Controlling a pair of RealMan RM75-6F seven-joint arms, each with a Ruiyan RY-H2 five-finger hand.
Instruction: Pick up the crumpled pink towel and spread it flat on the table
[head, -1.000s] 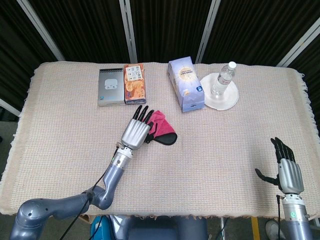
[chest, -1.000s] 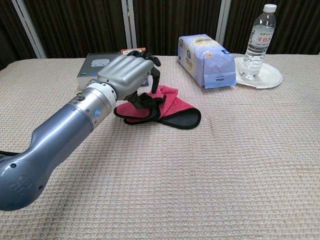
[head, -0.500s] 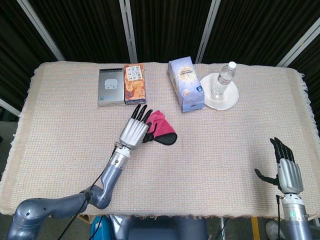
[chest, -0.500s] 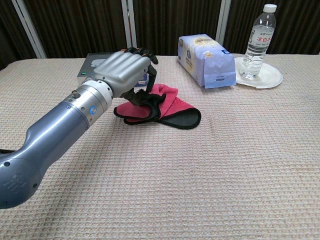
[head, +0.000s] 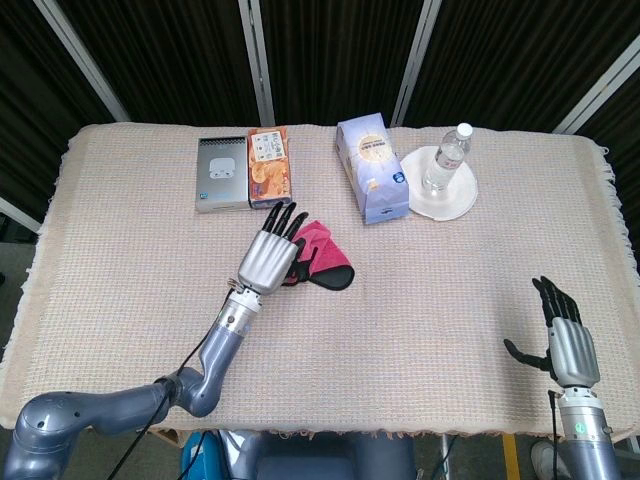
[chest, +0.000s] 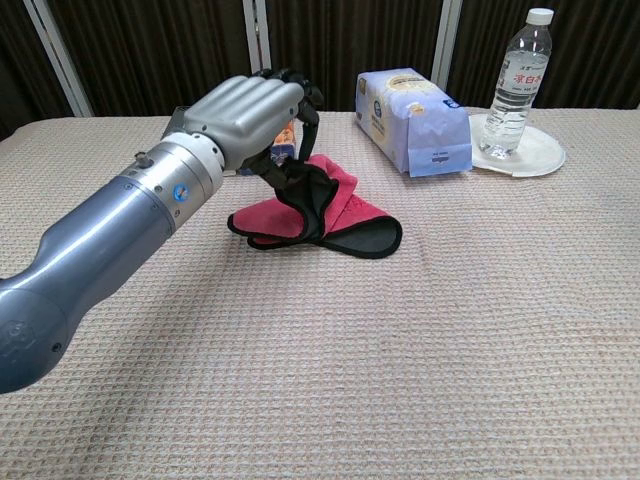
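Chest view shows my left hand (chest: 245, 115) pinching a fold of the towel (chest: 335, 205) between thumb and fingers (chest: 300, 95), that part lifted while the rest lies bunched on the table (chest: 450, 320). Just behind it sit a grey box (head: 220, 173) and a snack box (head: 268, 166); a tissue pack (chest: 410, 120) stands to their right, then a bottle (chest: 515, 85) on a plate (chest: 540, 150). My right hand (head: 563, 335) hangs at the near table edge, fingers spread, holding nothing.

Woven table cloth (head: 450, 280) w/ boxes (head: 245, 170), tissue pack (head: 371, 168), plate (head: 458, 200) (bottle on it), pink towel (head: 318, 252).
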